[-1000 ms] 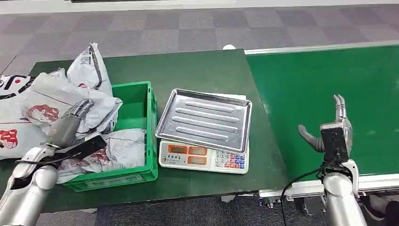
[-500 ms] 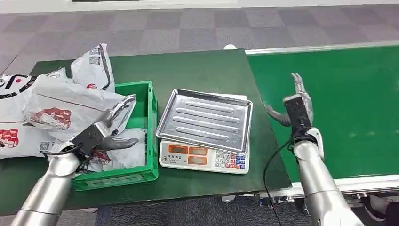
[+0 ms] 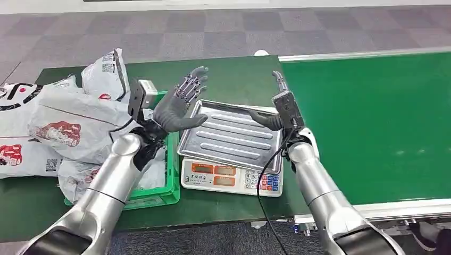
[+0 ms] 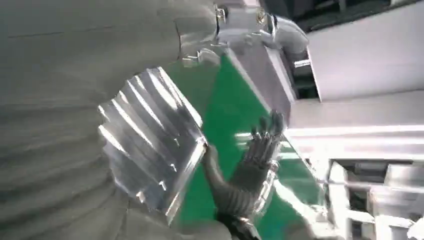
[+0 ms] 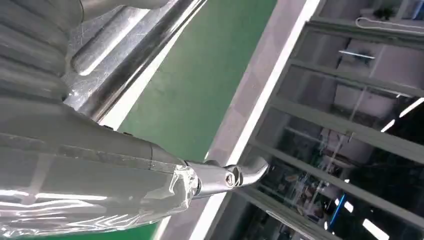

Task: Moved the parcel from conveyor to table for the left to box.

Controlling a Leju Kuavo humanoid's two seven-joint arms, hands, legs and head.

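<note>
Steel is the material of the ribbed rectangular weighing tray (image 3: 230, 134), which sits on the white electronic scale with its orange displays and coloured keypad (image 3: 230, 177) on the dark green table (image 3: 234, 74). We see the left hand (image 3: 178, 103) raised above the tray's left edge, fingers spread and holding nothing. The right hand (image 3: 276, 109) stands at the tray's right edge, fingers apart and empty, thumb over the tray. The bright green conveyor belt (image 3: 372, 117) lies to the right. White plastic mailer parcels with red and black print (image 3: 64, 125) are heaped in and beside the green plastic crate (image 3: 159, 194), left of the scale.
</note>
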